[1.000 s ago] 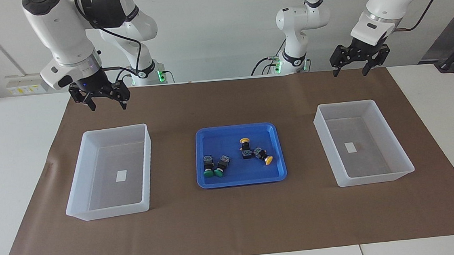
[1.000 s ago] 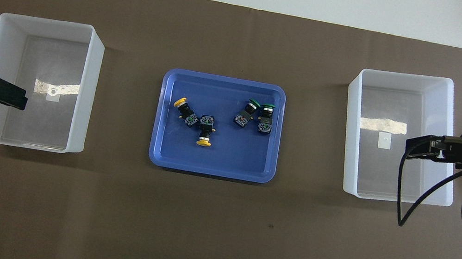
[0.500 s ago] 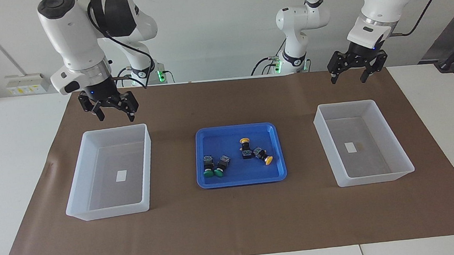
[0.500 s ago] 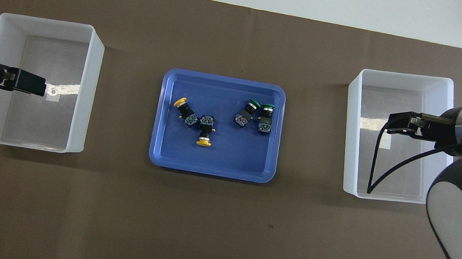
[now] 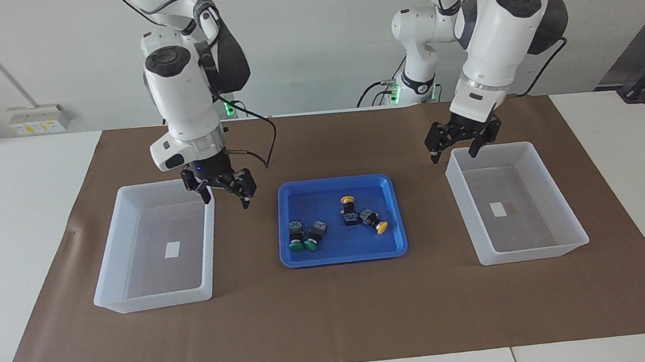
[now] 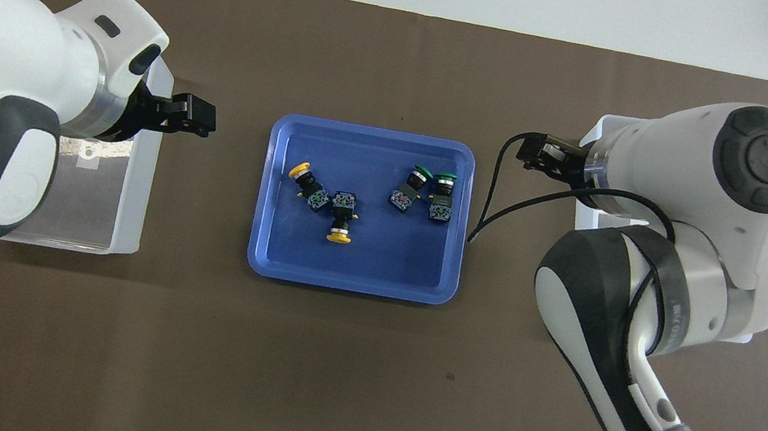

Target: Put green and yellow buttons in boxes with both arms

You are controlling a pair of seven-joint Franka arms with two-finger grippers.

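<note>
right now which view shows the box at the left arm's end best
The facing view: the box shows whole, all four walls and the label inside. In the overhead view the left arm covers most of it, leaving one corner and a strip of wall.

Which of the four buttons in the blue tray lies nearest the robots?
The yellow button whose cap points toward the robots; the other three lie farther from them.

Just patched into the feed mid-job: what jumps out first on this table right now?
The blue tray at the middle of the brown mat holds all four buttons: two green buttons lying side by side, two yellow buttons toward the left arm's end. A white box flanks it at each end, both holding no buttons. The right pincer and left pincer, both open, hang between their boxes and the tray.
</note>
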